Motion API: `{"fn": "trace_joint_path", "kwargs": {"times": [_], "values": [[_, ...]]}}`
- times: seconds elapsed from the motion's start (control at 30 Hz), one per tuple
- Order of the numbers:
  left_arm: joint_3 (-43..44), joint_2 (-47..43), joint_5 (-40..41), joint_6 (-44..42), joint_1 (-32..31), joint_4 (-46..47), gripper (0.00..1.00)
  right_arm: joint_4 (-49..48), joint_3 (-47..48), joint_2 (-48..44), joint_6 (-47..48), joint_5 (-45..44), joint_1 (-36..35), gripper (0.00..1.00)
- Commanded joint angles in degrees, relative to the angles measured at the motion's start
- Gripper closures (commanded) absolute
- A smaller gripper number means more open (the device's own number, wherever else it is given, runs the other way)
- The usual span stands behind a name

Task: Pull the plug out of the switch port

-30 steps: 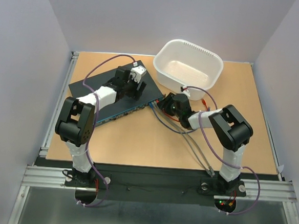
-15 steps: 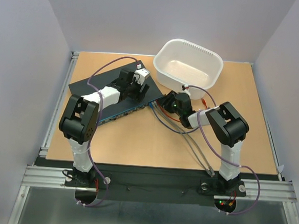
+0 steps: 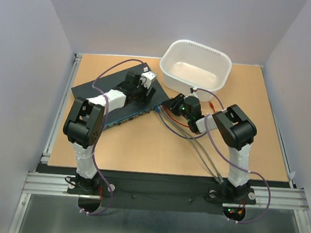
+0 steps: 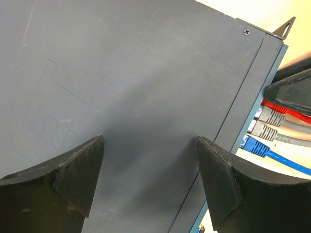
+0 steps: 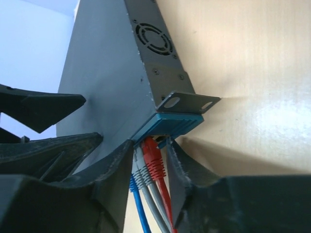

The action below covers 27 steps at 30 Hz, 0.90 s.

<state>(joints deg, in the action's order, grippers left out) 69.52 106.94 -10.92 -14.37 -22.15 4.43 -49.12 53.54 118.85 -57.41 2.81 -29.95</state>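
The dark switch [image 3: 111,100] lies at the table's left rear, with its blue port edge facing front right. Red, two grey and blue plugs [image 5: 155,162] sit in its end ports and also show in the left wrist view [image 4: 265,127]. My right gripper [image 3: 171,103] is open at that port edge. In its own view the right gripper [image 5: 149,160] has its fingers either side of the red and grey plugs; the left finger is against a grey plug, and a narrow gap is beside the red one. My left gripper [image 4: 150,165] is open and empty over the switch's top [image 4: 136,82], near the plug end.
A white tub [image 3: 196,66] stands just behind the right gripper. The grey cables [image 3: 196,146] run from the ports across the table to the front edge near the right arm's base. The switch's metal mounting ear [image 5: 187,102] juts out above the ports.
The right gripper has moved a little toward the table's rear at the switch's port edge. The left arm has shifted slightly right along the switch top.
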Motion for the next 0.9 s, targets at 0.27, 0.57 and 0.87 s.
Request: {"fn": "trace_joint_path", "kwargs": {"times": [0.27, 0.57, 0.87], "values": [[2.2, -0.24, 0.46, -0.39, -0.35, 0.76, 0.14, -4.22, -1.77, 1.3, -2.01, 1.41, 0.07, 0.62], [2.38, -0.41, 0.72, -0.31, -0.35, 0.67, 0.14, -4.75, -3.89, -0.37, -1.39, -0.09, 0.16, 0.62], [2.11, -0.5, 1.16, -0.57, -0.35, 0.76, 0.14, -4.93, 1.47, 3.76, -2.88, 1.06, 0.42, 0.63]]}}
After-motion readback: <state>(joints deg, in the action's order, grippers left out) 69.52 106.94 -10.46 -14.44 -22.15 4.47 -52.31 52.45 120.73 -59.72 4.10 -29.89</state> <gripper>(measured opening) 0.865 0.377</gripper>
